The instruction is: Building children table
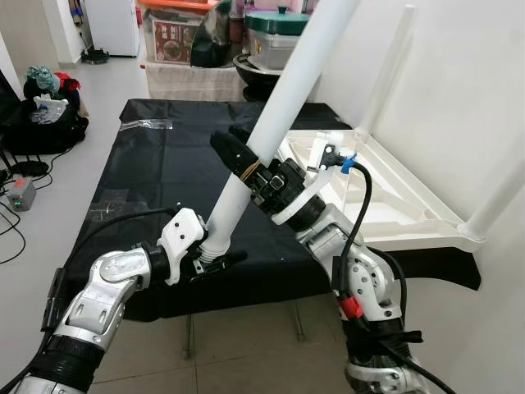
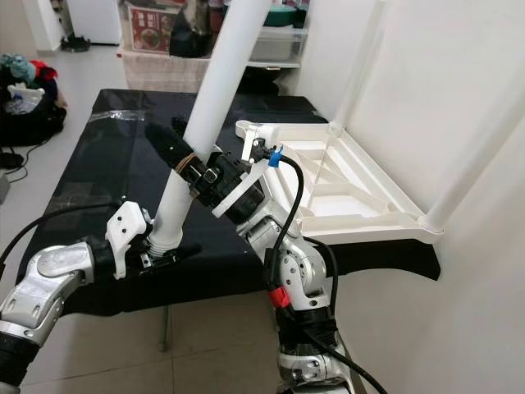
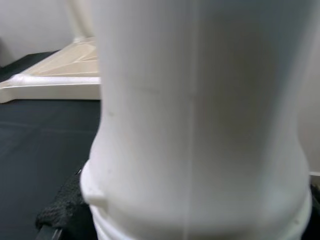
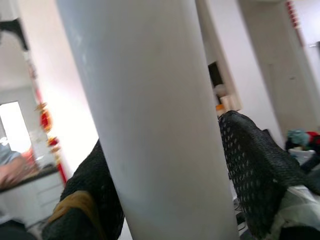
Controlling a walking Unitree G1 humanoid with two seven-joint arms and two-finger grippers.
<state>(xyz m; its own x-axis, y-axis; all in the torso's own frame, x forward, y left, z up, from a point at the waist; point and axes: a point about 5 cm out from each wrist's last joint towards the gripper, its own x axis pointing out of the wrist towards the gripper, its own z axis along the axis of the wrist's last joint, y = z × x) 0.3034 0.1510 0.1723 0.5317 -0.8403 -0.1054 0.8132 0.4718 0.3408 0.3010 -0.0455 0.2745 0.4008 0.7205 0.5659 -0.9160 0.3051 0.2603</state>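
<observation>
You've got the white table leg (image 1: 283, 98) running on a long diagonal through the head views, from the lower centre of the frame up and out through the top edge, right of centre. Both hands are on it. Your left hand (image 1: 215, 259) sits at the leg's bottom end, lower centre-left in the frame, its black fingers (image 1: 232, 258) closed around the ribbed collar where the leg narrows; the left wrist view has that flared collar (image 3: 200, 200) pressed right up against the lens. Your right hand (image 1: 238, 156) grips higher up, near the middle of the frame, reaching in from the right so its fingers (image 4: 252, 175) lie either side of the tube. In the right wrist view you see one dark mesh-covered finger on each side of the leg, snug against it, so that hand is closed on the leg too.

The leg hangs tilted over the near edge of the black desk (image 1: 164, 164), its lower end above the desk's front rim. The white tabletop (image 1: 394, 197) lies upside down at the right of the desk, ribs facing up, overhanging the right edge. Two more legs stand in its corners: one (image 1: 390, 70) rising at upper right, another (image 1: 496, 201) at the right edge of the frame. Bags (image 1: 49, 103) sit on the floor at upper left.
</observation>
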